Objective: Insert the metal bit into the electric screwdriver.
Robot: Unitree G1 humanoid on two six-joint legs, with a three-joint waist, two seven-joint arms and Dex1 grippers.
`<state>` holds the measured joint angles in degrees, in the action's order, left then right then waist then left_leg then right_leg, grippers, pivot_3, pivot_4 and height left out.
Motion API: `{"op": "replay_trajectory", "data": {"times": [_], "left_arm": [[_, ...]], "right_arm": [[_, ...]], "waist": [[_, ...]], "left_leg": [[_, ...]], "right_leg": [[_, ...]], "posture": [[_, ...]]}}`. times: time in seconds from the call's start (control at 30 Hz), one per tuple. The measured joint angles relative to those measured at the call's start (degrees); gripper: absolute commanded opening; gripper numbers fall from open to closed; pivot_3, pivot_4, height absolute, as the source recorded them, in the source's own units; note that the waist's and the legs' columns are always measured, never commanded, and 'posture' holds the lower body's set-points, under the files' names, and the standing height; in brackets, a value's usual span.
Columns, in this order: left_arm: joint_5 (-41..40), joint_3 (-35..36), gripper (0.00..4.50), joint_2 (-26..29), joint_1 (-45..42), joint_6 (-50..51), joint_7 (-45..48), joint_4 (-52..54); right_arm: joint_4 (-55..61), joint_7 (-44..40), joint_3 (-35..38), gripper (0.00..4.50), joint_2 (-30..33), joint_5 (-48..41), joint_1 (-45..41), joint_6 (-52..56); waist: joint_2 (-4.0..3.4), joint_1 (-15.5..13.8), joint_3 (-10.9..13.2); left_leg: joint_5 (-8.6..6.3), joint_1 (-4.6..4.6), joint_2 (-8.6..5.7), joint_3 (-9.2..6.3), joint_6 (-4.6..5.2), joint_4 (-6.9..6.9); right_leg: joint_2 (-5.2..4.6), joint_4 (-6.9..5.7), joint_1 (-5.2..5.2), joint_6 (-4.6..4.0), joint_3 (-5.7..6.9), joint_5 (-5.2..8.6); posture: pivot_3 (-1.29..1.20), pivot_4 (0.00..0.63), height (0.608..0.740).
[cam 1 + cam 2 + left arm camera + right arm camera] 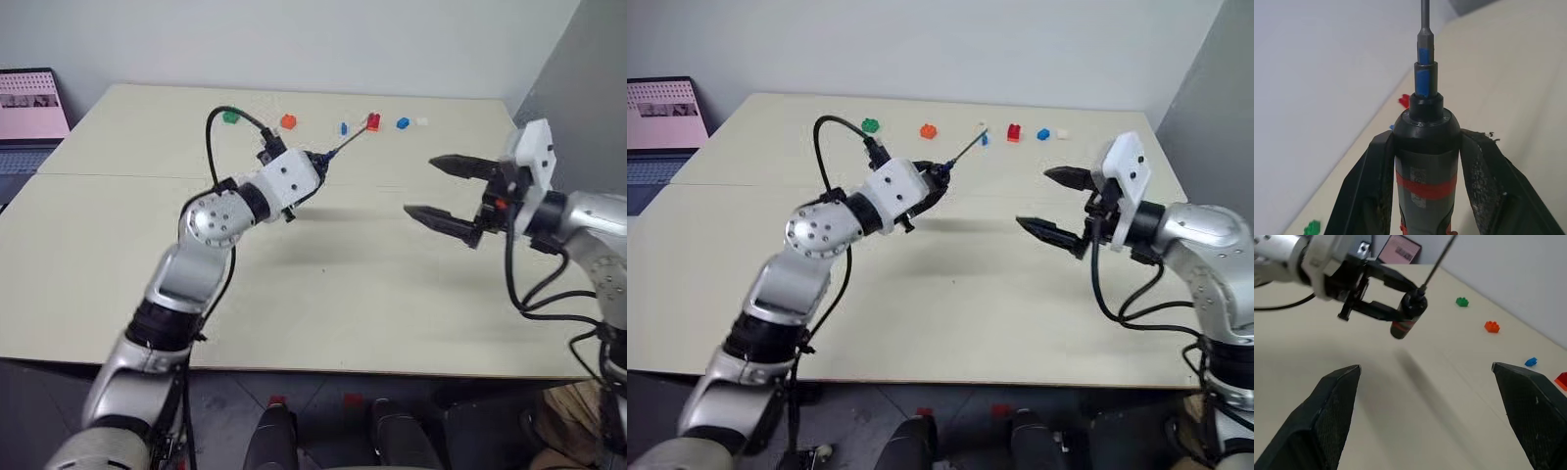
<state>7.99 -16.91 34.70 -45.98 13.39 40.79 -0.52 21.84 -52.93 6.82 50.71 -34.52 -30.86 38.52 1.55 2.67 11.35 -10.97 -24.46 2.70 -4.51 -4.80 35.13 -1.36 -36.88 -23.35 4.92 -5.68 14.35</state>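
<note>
My left gripper (315,168) is shut on the electric screwdriver (1425,147), a dark body with a red band, held above the middle of the table. The thin metal bit (346,143) sticks out of the screwdriver's narrow tip, which carries blue marks, and points up and away toward the far edge. The right wrist view shows the same screwdriver (1408,316) between the left fingers, with the bit (1437,262) rising from it. My right gripper (419,186) hangs off to the right, apart from the tool, with its jaws wide open and nothing between them.
Small coloured bricks lie along the far side of the beige table (323,304): green (230,117), orange (288,121), red (373,122), blue (403,123). A laptop (29,108) stands at the far left. A grey wall rises behind and to the right.
</note>
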Motion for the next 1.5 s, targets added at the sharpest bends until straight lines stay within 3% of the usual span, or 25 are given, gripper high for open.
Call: {"op": "replay_trajectory", "data": {"times": [0.1, 0.17, 0.33, 0.6, 0.67, 0.97, 1.03, 1.23, 1.5], "left_arm": [[2.3, -5.8, 1.63, 2.2, -7.2, -3.6, 11.6, -10.6], [3.2, -7.8, 1.63, 2.1, -8.7, -5.6, 14.9, -14.0], [7.0, -13.8, 1.63, -3.3, -15.6, -14.4, 22.0, -28.1], [10.5, -16.6, 1.63, -12.4, -20.1, -20.2, 26.7, -45.0], [10.5, -16.4, 2.33, -13.5, -21.1, -20.3, 27.6, -47.6], [9.6, -14.0, 4.11, -15.1, -23.3, -20.9, 32.7, -52.6], [7.6, -11.8, 4.48, -13.5, -23.8, -19.0, 35.0, -50.5], [0.3, -2.0, 4.48, -3.0, -22.4, -9.7, 39.3, -36.2], [-7.3, 9.8, 4.48, 10.4, -6.2, 2.6, 38.5, -20.4]], "right_arm": [[0.8, -6.2, 1.4, 4.5, 6.9, -0.7, 1.8, 0.1], [1.0, -7.9, 1.7, 4.5, 8.2, -0.8, 2.4, 0.0], [1.0, -12.4, 2.0, 4.5, 12.4, -0.4, 5.8, -1.0], [0.2, -15.8, 0.8, 4.5, 16.0, 2.3, 8.4, -2.3], [-0.2, -15.9, 0.7, 4.5, 16.3, 3.0, 8.4, -2.4], [-2.0, -16.8, -0.5, 4.5, 16.3, 4.3, 8.4, -3.0], [-2.7, -17.0, -1.5, 4.5, 16.2, 4.7, 7.9, -3.4], [-6.8, -17.4, -2.7, 4.5, 15.6, 6.6, 7.1, -5.5], [-12.8, -17.9, -3.8, 4.5, 13.9, 8.8, 6.1, -8.9]], "waist": [[0.01, 0.2, 0.0], [0.01, 0.4, 0.0], [0.02, 0.3, 0.0], [0.02, 0.5, 0.0], [0.02, 0.5, 0.0], [0.02, 0.5, 0.0], [0.02, 0.6, 0.0], [-0.01, 0.9, 0.0], [-0.02, 1.0, 0.0]], "left_leg": [[0.0, -0.02, 0.0, 0.03, 0.0, 0.0], [-0.01, -0.03, 0.01, 0.03, 0.01, 0.0], [0.0, -0.15, -0.01, 0.03, 0.01, 0.0], [-0.01, -0.18, -0.01, 0.03, 0.01, 0.0], [-0.01, -0.17, -0.01, 0.03, 0.01, 0.01], [0.0, -0.17, -0.01, 0.02, 0.01, 0.02], [0.0, -0.17, 0.0, 0.02, 0.01, 0.02], [0.0, -0.11, 0.04, 0.02, 0.01, 0.01], [0.02, -0.04, 0.07, 0.01, 0.01, 0.09]], "right_leg": [[-0.01, 0.0, -0.03, -0.03, -0.01, 0.03], [-0.01, 0.0, -0.04, -0.02, -0.02, 0.02], [-0.03, -0.04, -0.12, 0.19, -0.01, -0.04], [-0.02, -0.08, -0.16, 0.21, -0.01, -0.04], [-0.02, -0.09, -0.16, 0.21, -0.01, -0.04], [-0.02, -0.15, -0.16, 0.22, -0.01, -0.05], [-0.02, -0.17, -0.17, 0.22, -0.01, -0.05], [0.0, -0.29, -0.2, 0.23, -0.01, -0.05], [0.0, -0.43, -0.16, 0.22, 0.03, -0.05]], "posture": [[0.0, 0.15, 0.74], [0.0, 0.15, 0.74], [0.0, 0.15, 0.74], [0.0, 0.15, 0.74], [0.0, 0.15, 0.74], [0.0, 0.15, 0.74], [0.0, 0.15, 0.74], [0.0, 0.15, 0.74], [0.0, 0.15, 0.74]]}}
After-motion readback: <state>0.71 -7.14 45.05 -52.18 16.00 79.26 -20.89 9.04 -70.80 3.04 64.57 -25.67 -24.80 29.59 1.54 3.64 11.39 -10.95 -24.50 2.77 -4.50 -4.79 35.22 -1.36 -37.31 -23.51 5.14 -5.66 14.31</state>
